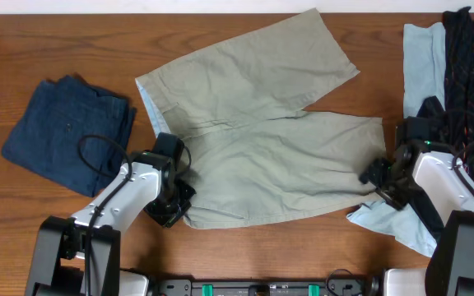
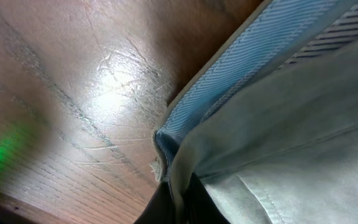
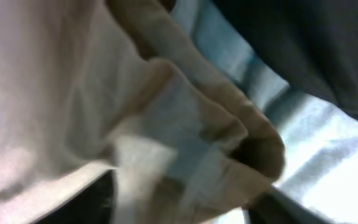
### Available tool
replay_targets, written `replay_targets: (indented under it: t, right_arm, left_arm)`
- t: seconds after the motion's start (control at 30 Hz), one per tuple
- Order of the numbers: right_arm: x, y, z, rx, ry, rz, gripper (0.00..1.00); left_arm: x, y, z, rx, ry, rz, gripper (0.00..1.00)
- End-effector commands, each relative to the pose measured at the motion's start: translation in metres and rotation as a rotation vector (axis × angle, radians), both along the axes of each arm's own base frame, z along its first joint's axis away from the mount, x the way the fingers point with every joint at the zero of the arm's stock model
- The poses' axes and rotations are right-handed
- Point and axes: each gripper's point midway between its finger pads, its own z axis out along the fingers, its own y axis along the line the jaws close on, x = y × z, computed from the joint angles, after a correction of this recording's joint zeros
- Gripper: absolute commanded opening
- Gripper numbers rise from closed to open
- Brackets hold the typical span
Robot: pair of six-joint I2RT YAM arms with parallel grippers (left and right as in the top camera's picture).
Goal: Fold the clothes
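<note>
While trousers [image 1: 262, 123] lie flat, L end effector [image 1: 171, 207] pinches & R end effector [image 1: 377, 177] closes on edges.

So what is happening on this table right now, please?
Two robot arms are handling the khaki trousers, spread flat on the table. The left gripper pinches the near waistband corner; the right gripper is closing on the hem of the nearer leg. No fold is made yet. A navy garment lies folded at one side, a light-blue garment and a black garment at the other.
</note>
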Motion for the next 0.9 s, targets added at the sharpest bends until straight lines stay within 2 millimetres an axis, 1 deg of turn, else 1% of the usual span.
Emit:
replay_targets:
  t: [0.0, 0.03, 0.1, 0.13, 0.3, 0.37, 0.47, 0.57, 0.63, 0.73, 0.87]
  right_arm:
    - [0.003, -0.002, -0.002, -0.001, -0.015, -0.037, 0.38]
    - [0.005, -0.002, -0.002, -0.004, -0.023, -0.037, 0.28]
    - [0.006, -0.003, -0.002, -0.007, -0.030, -0.037, 0.05]
    - [0.007, -0.003, -0.001, -0.007, -0.031, -0.037, 0.01]
    - [0.005, -0.003, 0.005, -0.005, -0.012, -0.005, 0.01]
    - [0.005, -0.003, 0.012, -0.006, -0.007, 0.025, 0.01]
    - [0.006, -0.007, 0.029, -0.029, -0.004, 0.052, 0.01]
    - [0.009, -0.014, 0.051, -0.059, -0.019, 0.053, 0.01]
    - [0.013, -0.017, 0.067, -0.066, -0.049, 0.079, 0.01]
    - [0.013, -0.024, 0.094, -0.081, -0.090, 0.111, 0.01]
    - [0.002, -0.032, 0.127, -0.096, -0.121, 0.117, 0.01]
  left_arm:
    - [-0.004, 0.007, -0.001, 0.028, -0.001, -0.027, 0.06]
    - [-0.004, 0.007, -0.001, 0.027, -0.002, -0.037, 0.06]
    - [-0.004, 0.007, -0.001, 0.024, -0.004, -0.055, 0.06]
    - [-0.003, 0.008, -0.001, 0.023, -0.006, -0.065, 0.06]
    - [0.002, 0.007, 0.005, 0.015, -0.044, -0.127, 0.06]
    - [0.007, 0.006, 0.011, 0.007, -0.076, -0.154, 0.06]
    - [0.013, 0.005, 0.024, -0.005, -0.131, -0.182, 0.06]
    - [0.016, 0.004, 0.042, -0.017, -0.192, -0.236, 0.06]
    - [0.014, 0.005, 0.054, -0.021, -0.225, -0.260, 0.06]
    - [0.003, 0.006, 0.073, -0.029, -0.253, -0.281, 0.06]
    - [-0.013, 0.010, 0.097, -0.033, -0.298, -0.312, 0.06]
